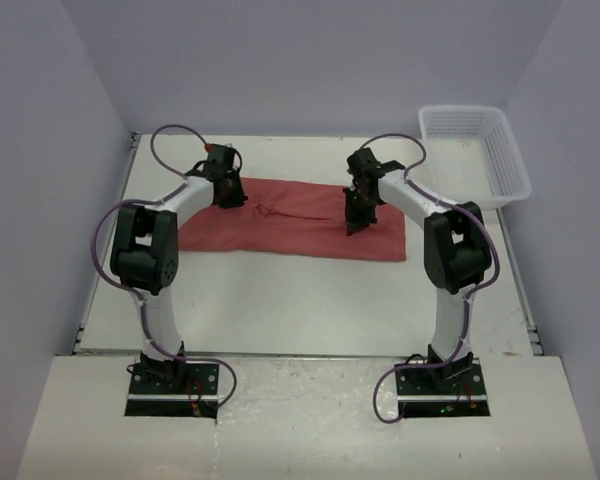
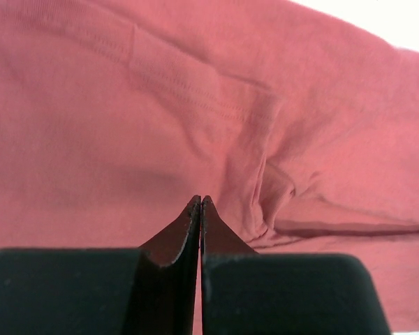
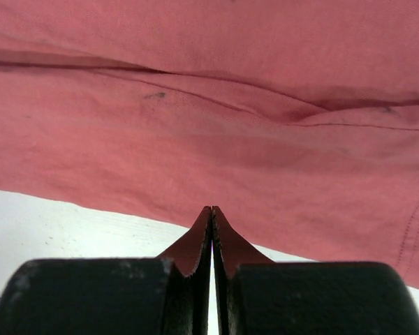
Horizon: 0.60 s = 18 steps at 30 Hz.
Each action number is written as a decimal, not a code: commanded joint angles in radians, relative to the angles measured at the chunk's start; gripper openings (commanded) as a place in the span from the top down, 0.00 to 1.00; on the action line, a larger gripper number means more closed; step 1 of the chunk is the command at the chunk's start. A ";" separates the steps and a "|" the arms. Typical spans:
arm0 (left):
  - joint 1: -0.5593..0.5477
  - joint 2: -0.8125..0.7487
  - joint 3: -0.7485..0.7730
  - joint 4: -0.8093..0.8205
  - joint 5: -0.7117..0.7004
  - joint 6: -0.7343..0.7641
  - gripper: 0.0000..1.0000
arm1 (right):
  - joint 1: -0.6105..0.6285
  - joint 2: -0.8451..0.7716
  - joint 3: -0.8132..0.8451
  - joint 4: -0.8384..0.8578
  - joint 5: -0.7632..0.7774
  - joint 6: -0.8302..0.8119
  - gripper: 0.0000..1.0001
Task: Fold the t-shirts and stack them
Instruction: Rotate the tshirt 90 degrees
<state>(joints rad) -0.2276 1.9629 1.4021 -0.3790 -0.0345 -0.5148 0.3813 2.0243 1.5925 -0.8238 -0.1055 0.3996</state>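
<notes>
T-shirt folded into band, long axis left-right

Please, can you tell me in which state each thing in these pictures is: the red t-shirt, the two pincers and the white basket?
t-shirt: lying flat on the table as a long band, creased near the middle.
left pincer: shut, tips over the cloth, nothing seen between them.
right pincer: shut, tips over the cloth near its edge.
basket: upright at the far right corner, nothing visible inside.
</notes>
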 commanded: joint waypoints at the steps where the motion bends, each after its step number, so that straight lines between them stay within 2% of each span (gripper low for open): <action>1: -0.004 0.036 0.064 0.002 -0.021 0.004 1.00 | 0.018 0.019 0.007 0.034 -0.030 0.013 1.00; 14: 0.004 0.182 0.153 0.000 -0.001 0.002 1.00 | 0.045 0.119 0.046 -0.018 -0.019 0.045 1.00; 18: 0.008 0.202 0.167 -0.003 0.011 0.007 1.00 | 0.051 0.114 0.009 -0.006 -0.016 0.056 1.00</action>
<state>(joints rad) -0.2249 2.1307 1.5360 -0.3832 -0.0334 -0.5133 0.4171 2.1376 1.6020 -0.8268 -0.1223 0.4347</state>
